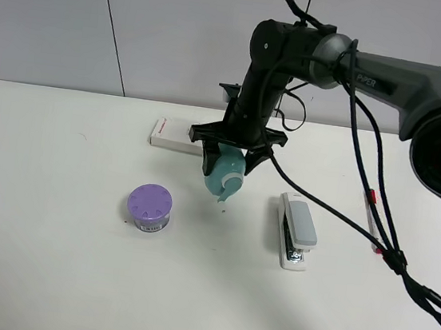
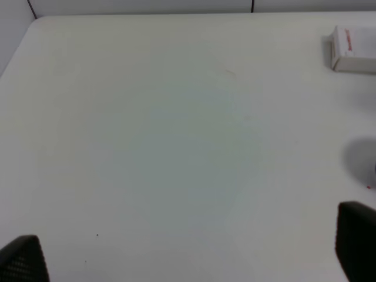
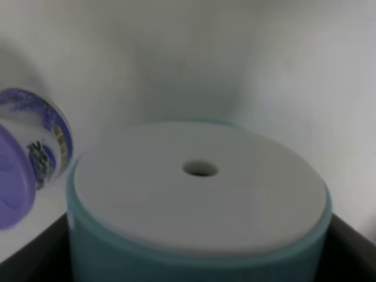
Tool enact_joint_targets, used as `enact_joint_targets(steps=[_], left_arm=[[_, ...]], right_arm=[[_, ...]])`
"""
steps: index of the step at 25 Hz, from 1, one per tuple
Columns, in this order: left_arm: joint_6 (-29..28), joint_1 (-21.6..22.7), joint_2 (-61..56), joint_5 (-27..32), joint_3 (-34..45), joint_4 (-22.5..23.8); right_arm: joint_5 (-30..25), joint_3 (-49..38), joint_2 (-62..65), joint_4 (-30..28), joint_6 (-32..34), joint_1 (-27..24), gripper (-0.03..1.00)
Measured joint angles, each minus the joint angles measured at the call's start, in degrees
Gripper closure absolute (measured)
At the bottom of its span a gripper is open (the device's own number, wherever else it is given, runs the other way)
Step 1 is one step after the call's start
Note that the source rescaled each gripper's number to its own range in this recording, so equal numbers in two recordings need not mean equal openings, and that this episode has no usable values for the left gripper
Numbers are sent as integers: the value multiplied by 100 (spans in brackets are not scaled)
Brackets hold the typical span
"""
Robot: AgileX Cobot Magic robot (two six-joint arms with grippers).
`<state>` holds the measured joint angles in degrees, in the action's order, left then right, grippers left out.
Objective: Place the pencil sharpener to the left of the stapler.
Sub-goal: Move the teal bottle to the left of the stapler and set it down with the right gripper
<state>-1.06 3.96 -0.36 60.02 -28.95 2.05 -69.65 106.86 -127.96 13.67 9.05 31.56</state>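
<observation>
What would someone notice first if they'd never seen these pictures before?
The black right gripper stands out first, clamped on the mint-green pencil sharpener over the middle of the white table. In the high view, the grey-and-white stapler lies to the right of it. A purple round container stands to the left.

White-faced pencil sharpener (image 3: 200, 194) fills the view, purple container (image 3: 29, 155) nearby.

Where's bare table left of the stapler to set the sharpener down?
Bare strip between the purple container and the stapler, about where the held pencil sharpener hangs. Wide bare table left of the container too. Crowded: white box behind, cables right of the stapler.
</observation>
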Motion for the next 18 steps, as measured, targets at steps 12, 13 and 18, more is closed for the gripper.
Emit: enact_joint_targets(steps=[12, 13, 18], left_arm=[[0, 0, 0, 0, 0, 0], [0, 0, 0, 0, 0, 0], [0, 0, 0, 0, 0, 0]], right_arm=[[477, -2080, 1053, -193, 0, 228, 97], [621, -2210, 1066, -212, 0, 290, 97], [1447, -2765, 1071, -373, 5, 456, 97]])
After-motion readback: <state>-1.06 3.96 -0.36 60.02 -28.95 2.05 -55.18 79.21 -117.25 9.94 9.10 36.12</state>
